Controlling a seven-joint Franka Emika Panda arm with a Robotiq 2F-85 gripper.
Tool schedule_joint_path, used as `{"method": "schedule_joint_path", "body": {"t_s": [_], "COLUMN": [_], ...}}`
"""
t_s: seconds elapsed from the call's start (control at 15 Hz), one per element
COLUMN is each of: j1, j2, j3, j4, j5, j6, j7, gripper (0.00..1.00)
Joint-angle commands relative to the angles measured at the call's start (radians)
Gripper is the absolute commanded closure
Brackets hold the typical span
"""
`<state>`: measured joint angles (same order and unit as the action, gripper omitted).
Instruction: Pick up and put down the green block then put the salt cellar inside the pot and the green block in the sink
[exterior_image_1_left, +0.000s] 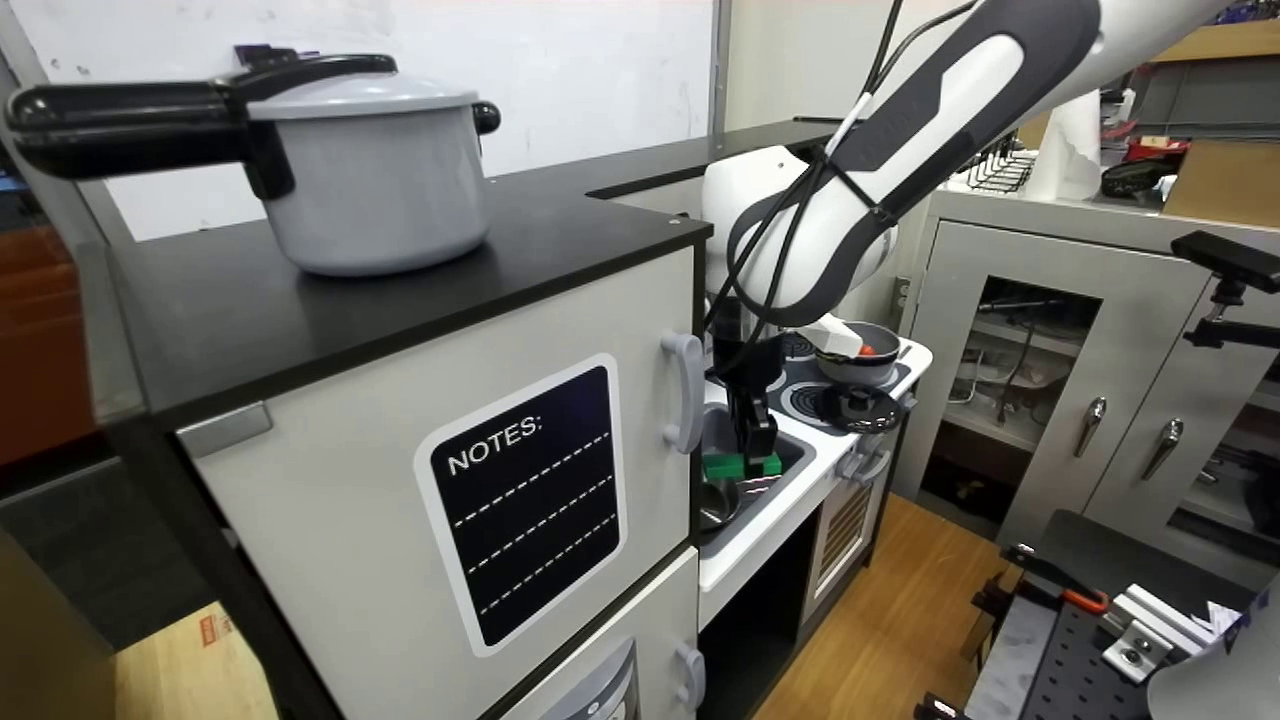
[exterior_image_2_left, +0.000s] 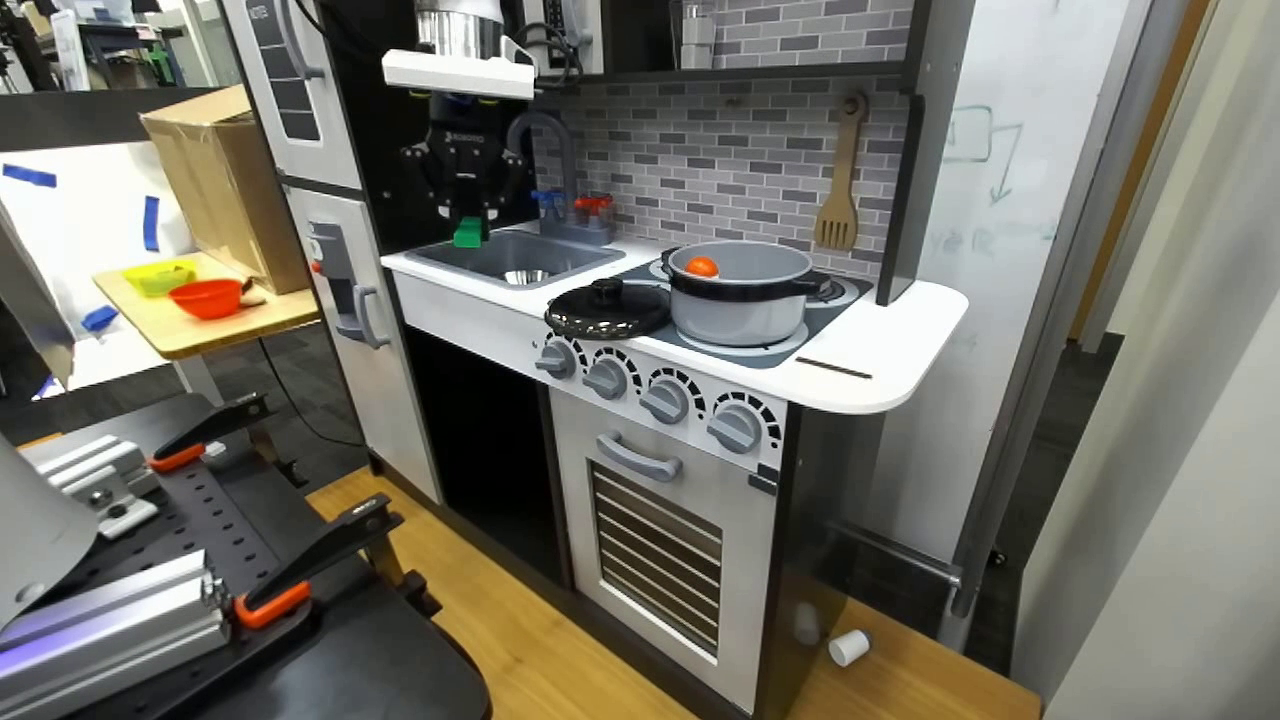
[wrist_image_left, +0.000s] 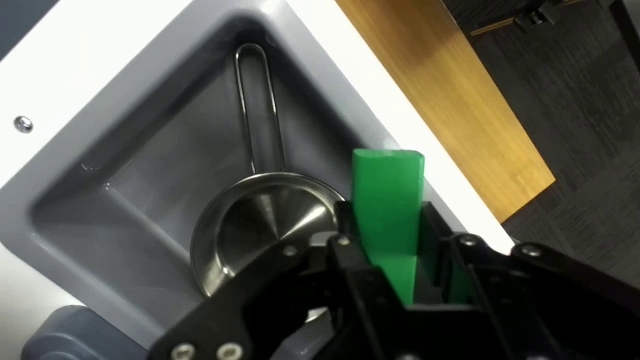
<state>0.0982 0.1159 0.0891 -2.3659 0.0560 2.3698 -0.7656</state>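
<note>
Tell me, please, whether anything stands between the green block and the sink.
The metal pan lying in the sink might catch the green block, held up in the pincer. Nothing else visible intervenes; bare sink floor shows beside the pan.

The green block (wrist_image_left: 387, 210) is just a plain bar, longer than it is wide, corners a bit rounded. It's held up in the air over the sink (wrist_image_left: 165, 145), pretty much level, and in the wrist view one end overlaps the sink's rim. Sink's a grey rectangular basin. The pot (exterior_image_2_left: 735, 318) is grey with a black band, upright and open-topped, off to one side of the sink.
</note>
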Motion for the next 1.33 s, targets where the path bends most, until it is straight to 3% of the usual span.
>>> {"method": "schedule_joint_path", "body": {"t_s": [0.0, 0.2, 0.6, 0.67, 0.73, 1.13, 1.27], "j1": [0.002, 0.013, 0.029, 0.029, 0.028, 0.022, 0.018], "j2": [0.062, 0.075, 0.096, 0.097, 0.099, 0.095, 0.083], "j3": [0.012, 0.026, 0.049, 0.047, 0.045, 0.045, 0.045], "j4": [0.067, 0.078, 0.091, 0.091, 0.091, 0.082, 0.071], "j5": [-0.115, -0.22, -0.321, -0.341, -0.353, -0.398, -0.393], "j6": [0.034, 0.053, 0.087, 0.094, 0.099, 0.119, 0.122], "j7": [0.041, 0.079, 0.139, 0.159, 0.174, 0.216, 0.214], "gripper": [0.9, 0.89, 0.86, 0.59, 0.41, 0.02, 0.0]}}
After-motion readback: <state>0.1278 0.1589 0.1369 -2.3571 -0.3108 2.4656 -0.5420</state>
